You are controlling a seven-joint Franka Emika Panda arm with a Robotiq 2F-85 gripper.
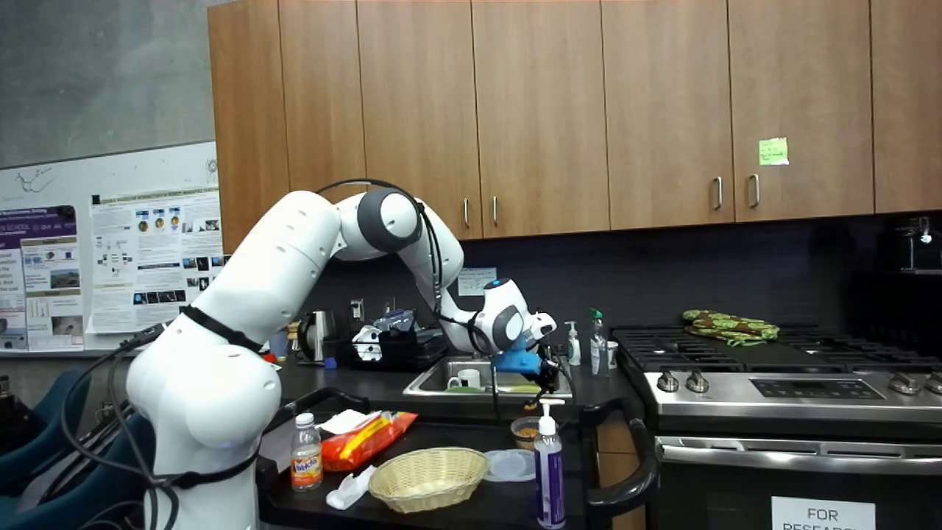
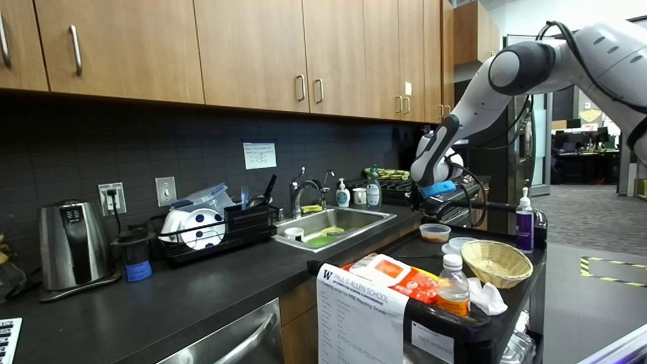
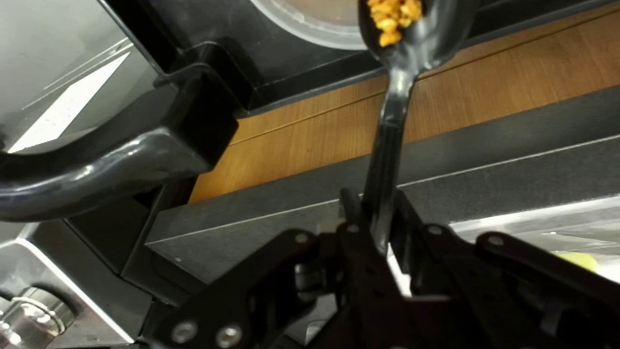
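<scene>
My gripper (image 3: 375, 206) is shut on the handle of a black plastic spoon (image 3: 391, 126). The spoon's bowl holds a small heap of orange-brown crumbs (image 3: 389, 19). In the wrist view the bowl overlaps the rim of a round clear plastic container (image 3: 315, 30), mostly cut off by the top edge. The container also shows in both exterior views (image 1: 525, 434) (image 2: 434, 233), on a black cart with brown contents in it. The gripper (image 1: 541, 394) is above the gap between counter and cart, near the container; it is dark and small in an exterior view (image 2: 414, 201).
The cart (image 1: 486, 504) also carries a wicker basket (image 1: 427, 482), clear lid (image 1: 510, 465), pump bottle (image 1: 549, 471), juice bottle (image 1: 306, 453), red bag (image 1: 368, 442) and crumpled napkin (image 2: 486, 297). The cart's handle (image 3: 97, 169) is beside the gripper. A sink (image 2: 354, 220) and stove (image 1: 736, 368) stand behind.
</scene>
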